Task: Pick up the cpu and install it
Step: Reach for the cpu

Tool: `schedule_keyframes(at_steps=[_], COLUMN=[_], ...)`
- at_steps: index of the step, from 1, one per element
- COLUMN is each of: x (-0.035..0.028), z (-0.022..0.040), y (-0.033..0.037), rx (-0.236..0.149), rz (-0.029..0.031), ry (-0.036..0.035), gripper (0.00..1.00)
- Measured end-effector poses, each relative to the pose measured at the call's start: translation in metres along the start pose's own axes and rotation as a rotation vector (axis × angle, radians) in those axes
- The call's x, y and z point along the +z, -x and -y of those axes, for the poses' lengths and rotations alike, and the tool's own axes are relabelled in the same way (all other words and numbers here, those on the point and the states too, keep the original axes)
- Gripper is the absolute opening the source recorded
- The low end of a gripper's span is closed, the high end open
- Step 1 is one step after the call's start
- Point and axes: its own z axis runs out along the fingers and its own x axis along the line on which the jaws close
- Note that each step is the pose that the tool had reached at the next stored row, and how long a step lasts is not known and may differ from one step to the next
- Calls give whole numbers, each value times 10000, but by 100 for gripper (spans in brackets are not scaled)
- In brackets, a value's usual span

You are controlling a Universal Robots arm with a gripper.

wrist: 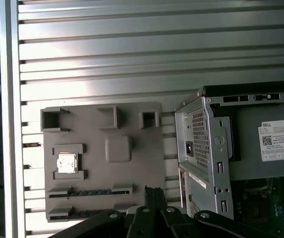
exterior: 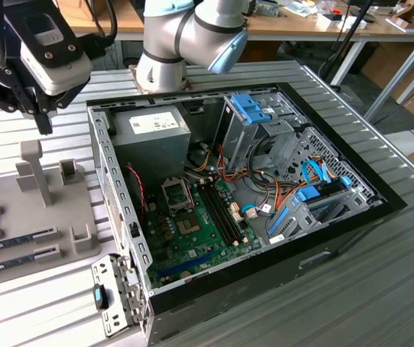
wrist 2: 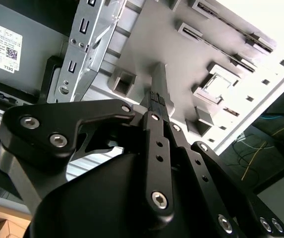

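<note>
**A:** What's tough to read rn?

**B:** The cpu [wrist: 66, 163] is cut by the frame edge in the exterior view, just a sliver. The first wrist view has it plain: shiny square, flat in its pocket on the grey tray [wrist: 92, 131], on the slatted table [wrist: 107, 49] beside the PC case [exterior: 264, 181].

**A:** And the mem sticks [wrist: 89, 192]?

**B:** In their tray slots; both show clear of the gripper [wrist: 153, 190] in the second wrist view. The socket [exterior: 176, 194] on the mobo [exterior: 192, 224] is too small to judge.

**A:** Arm pose?

**B:** Base sits behind the case; the wrist is out over the tray w/ the gripper pointing down, hanging above the upright post [exterior: 33, 170], well apart from the cpu.

**A:** Fingers?

**B:** Pressed together in both wrist views, tips meeting; nothing between 'em.
</note>
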Motion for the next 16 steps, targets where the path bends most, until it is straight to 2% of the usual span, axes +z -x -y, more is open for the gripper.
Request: schedule_keyframes(at_steps=[16], x=[7], z=[14], y=[-177], rx=[-1], rz=[0], ry=[0], gripper=[11])
